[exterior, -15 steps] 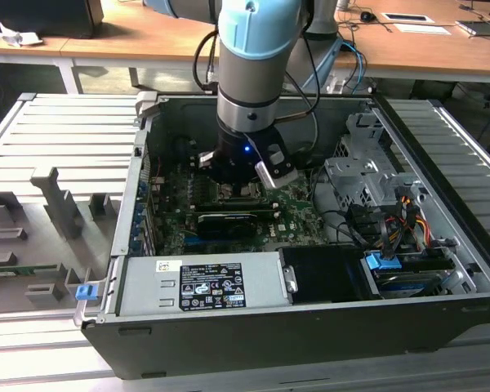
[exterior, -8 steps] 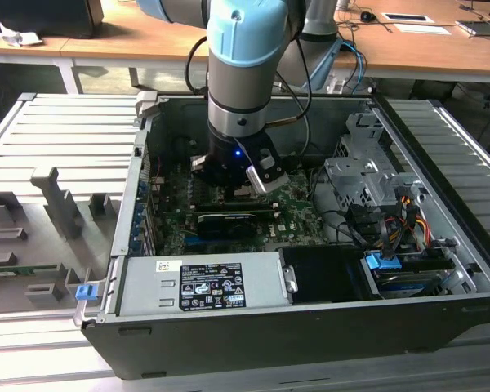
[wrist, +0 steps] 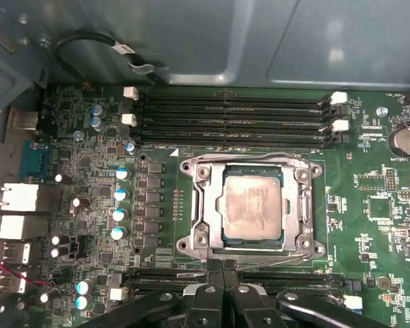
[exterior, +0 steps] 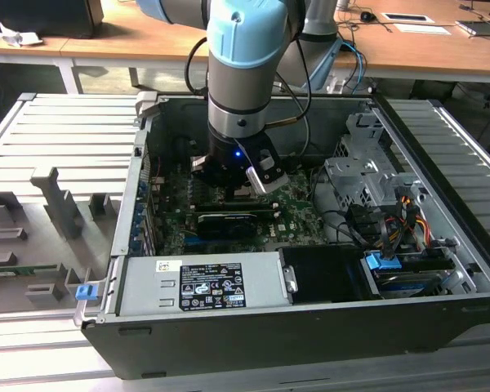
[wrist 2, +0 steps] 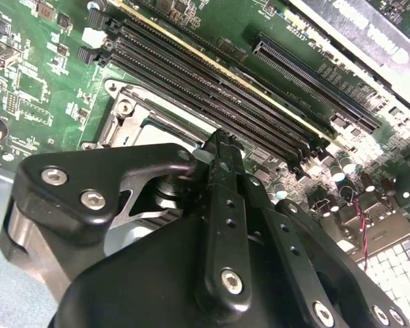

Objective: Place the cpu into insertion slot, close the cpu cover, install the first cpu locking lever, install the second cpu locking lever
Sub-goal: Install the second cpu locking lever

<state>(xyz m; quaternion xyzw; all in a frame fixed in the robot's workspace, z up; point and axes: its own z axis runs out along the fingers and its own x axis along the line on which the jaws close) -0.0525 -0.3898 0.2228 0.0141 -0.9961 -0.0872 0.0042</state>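
Observation:
The cpu (wrist: 253, 205), a dull grey square chip, lies flat in the insertion slot (wrist: 186, 166) on the green board. The silvery cpu cover (wrist: 212, 205) lies down around it, and the chip's face shows through its square opening. My gripper (wrist: 222, 268) hangs just off the socket's edge on the side of the nearer memory slots. Its black fingers are pressed together and shut on nothing. In the second wrist view the fingertips (wrist 2: 221, 147) hover over the socket's corner (wrist 2: 123, 109). In the exterior view the gripper (exterior: 233, 184) sits low inside the computer case.
Long black memory slots (wrist: 232, 119) run on the socket's far side, and more (wrist: 287, 280) lie beside the fingers. Capacitors (wrist: 121, 205) stand in a row nearby. The grey case wall (wrist: 260, 41) and a cable (wrist: 102, 44) lie beyond. The power supply (exterior: 204, 286) and drive cage (exterior: 367, 180) flank the board.

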